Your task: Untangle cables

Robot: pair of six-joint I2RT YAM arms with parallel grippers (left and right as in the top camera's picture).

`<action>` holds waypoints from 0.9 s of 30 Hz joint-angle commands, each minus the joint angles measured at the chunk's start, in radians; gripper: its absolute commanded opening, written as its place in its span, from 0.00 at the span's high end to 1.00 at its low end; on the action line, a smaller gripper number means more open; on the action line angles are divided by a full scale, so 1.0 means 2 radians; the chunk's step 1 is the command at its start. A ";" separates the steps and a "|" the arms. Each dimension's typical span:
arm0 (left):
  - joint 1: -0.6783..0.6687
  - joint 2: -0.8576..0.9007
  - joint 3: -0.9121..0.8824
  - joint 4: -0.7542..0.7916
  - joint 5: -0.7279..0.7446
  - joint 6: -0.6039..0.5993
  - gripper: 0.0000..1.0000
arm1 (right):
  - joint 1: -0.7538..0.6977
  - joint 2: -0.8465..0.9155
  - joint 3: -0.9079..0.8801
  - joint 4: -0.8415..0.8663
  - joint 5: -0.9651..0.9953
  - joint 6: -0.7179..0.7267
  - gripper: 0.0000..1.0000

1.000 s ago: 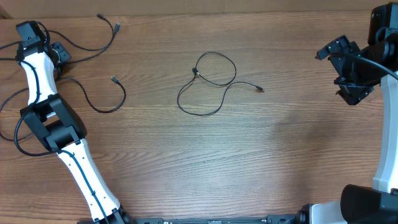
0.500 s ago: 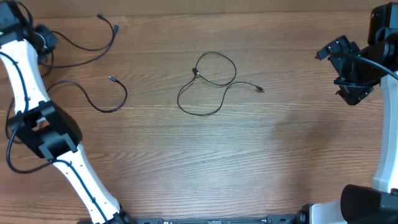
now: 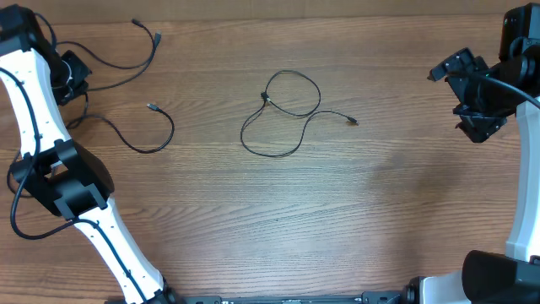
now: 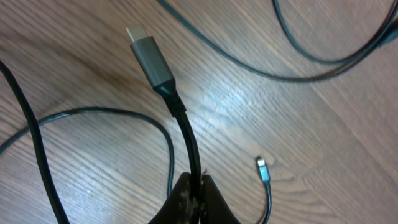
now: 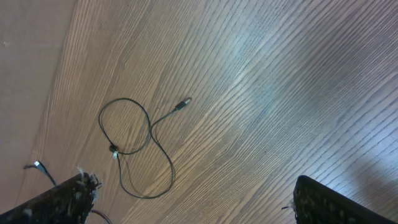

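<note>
Three thin black cables lie on the wooden table. One forms a loose loop (image 3: 283,114) in the middle and also shows in the right wrist view as a looped cable (image 5: 152,140). A second cable (image 3: 160,142) curves at the left, its small plug end (image 4: 262,169) lying flat. A third cable (image 3: 139,57) runs along the back left. My left gripper (image 3: 72,76) is at the far left, shut on a cable (image 4: 186,134) whose grey plug (image 4: 149,53) sticks out beyond the fingers (image 4: 214,205). My right gripper (image 3: 477,93) hangs open at the far right, away from every cable.
Thicker black arm wires (image 3: 25,198) loop beside the left arm's middle joint at the table's left edge. The right arm (image 3: 523,169) stands along the right edge. The table's back edge (image 3: 270,17) runs just behind the upper cable.
My left gripper swung towards the back left corner and came back forward, still shut on its cable. The left cable's curve shifted slightly. The right arm has not moved.
</note>
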 commanded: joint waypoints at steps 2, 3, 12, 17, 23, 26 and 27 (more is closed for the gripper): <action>-0.011 0.003 -0.020 -0.023 0.000 0.002 0.96 | 0.001 -0.002 0.003 0.001 0.005 -0.004 0.00; -0.012 0.003 -0.024 -0.026 0.000 0.002 0.96 | 0.001 -0.002 0.003 0.001 0.005 -0.004 0.00; -0.017 0.003 -0.081 -0.047 0.000 0.023 0.56 | 0.001 -0.002 0.003 0.001 0.005 -0.004 0.00; -0.016 0.003 -0.082 -0.064 0.002 0.040 0.51 | 0.001 -0.002 0.003 0.001 0.005 -0.004 0.00; 0.012 0.003 -0.077 -0.061 -0.021 -0.009 0.47 | 0.001 -0.002 0.003 0.001 0.005 -0.004 0.00; 0.061 0.003 -0.077 -0.063 -0.064 -0.064 0.34 | 0.001 -0.002 0.003 0.001 0.005 -0.004 0.00; 0.072 0.003 -0.077 -0.063 -0.075 -0.072 0.33 | 0.001 -0.002 0.003 0.001 0.005 -0.004 0.00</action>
